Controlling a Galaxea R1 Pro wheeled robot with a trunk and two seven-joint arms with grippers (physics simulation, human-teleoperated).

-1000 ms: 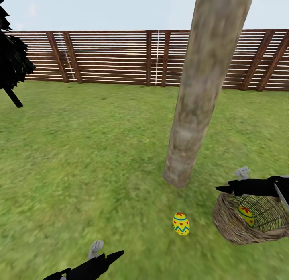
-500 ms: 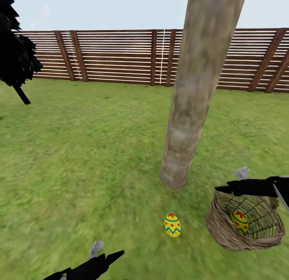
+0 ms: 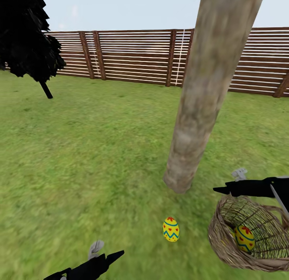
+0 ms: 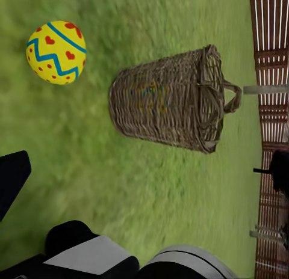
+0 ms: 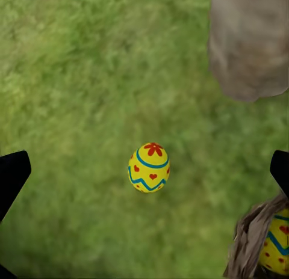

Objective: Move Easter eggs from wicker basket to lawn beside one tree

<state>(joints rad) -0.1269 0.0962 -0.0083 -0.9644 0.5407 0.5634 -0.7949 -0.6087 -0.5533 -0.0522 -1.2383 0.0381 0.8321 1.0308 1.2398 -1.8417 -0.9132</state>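
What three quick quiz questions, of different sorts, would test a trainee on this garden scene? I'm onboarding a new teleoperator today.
1. True or false: an egg lies on the lawn near the base of the tree.
2. Multiple choice: the wicker basket is (A) upright with its opening facing up, (B) tipped on its side, (C) hanging from the fence.
3. Short answer: what shows inside the basket?

Key
1. True; it sits on the grass in front of the trunk, apart from it.
2. A; the left wrist view shows it sideways only because that camera is rotated.
3. A second egg, yellow with blue zigzag and red marks.
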